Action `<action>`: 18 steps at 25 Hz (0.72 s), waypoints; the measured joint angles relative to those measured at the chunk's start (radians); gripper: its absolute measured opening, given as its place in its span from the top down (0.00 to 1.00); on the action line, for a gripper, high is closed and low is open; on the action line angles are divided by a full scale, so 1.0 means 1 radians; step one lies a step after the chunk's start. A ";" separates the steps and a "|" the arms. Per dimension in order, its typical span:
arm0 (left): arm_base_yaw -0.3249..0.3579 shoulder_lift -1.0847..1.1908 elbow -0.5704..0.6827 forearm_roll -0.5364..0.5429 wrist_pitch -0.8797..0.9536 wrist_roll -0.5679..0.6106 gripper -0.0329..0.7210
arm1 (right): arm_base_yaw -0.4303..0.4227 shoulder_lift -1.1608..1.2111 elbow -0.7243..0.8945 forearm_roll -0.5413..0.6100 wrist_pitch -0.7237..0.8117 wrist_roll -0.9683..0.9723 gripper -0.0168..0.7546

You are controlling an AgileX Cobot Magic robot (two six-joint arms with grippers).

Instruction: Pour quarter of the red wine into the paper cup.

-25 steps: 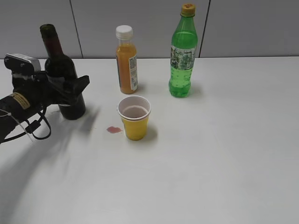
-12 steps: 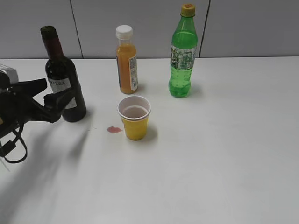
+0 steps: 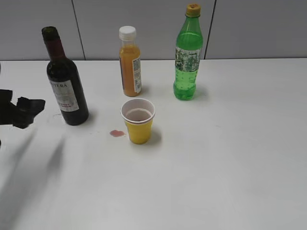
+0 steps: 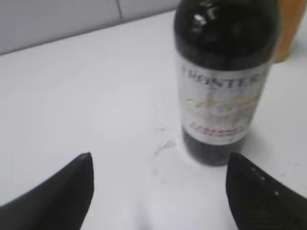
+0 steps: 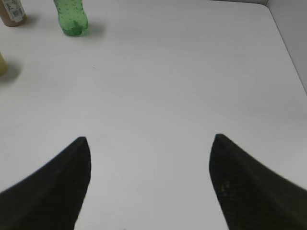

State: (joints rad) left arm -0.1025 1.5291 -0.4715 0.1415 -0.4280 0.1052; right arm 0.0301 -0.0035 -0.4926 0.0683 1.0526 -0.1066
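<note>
The red wine (image 3: 66, 88) stands upright on the table (image 3: 230, 158), left of the paper cup (image 3: 138, 120); the left gripper (image 4: 158, 191) has wide fingers, empty, near the bottle; the right gripper (image 5: 148, 182) fingers wide, empty.

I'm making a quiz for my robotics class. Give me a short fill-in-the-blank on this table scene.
1. The wine bottle stands ___ on the table.
2. The small red spill lies just left of the ___ paper cup.
3. The juice bottle wears a ___ cap.

Missing words: upright; yellow; white
</note>
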 joint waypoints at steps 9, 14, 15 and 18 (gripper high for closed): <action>0.001 -0.139 -0.446 -0.088 1.077 0.002 0.15 | 0.000 0.000 0.000 0.000 0.000 0.000 0.22; 0.002 -0.140 -0.691 -0.113 1.433 0.002 0.17 | 0.000 0.000 0.000 0.000 0.000 0.000 0.22; 0.006 -0.141 -0.730 -0.118 1.471 0.002 0.17 | 0.000 0.000 0.000 0.000 0.000 0.000 0.22; 0.046 -0.157 -0.785 -0.151 1.596 0.003 0.17 | 0.000 0.000 0.000 0.000 0.000 0.000 0.22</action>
State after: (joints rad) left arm -0.0566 1.3725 -1.2562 -0.0099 1.1678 0.1078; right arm 0.0301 -0.0035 -0.4926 0.0683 1.0526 -0.1066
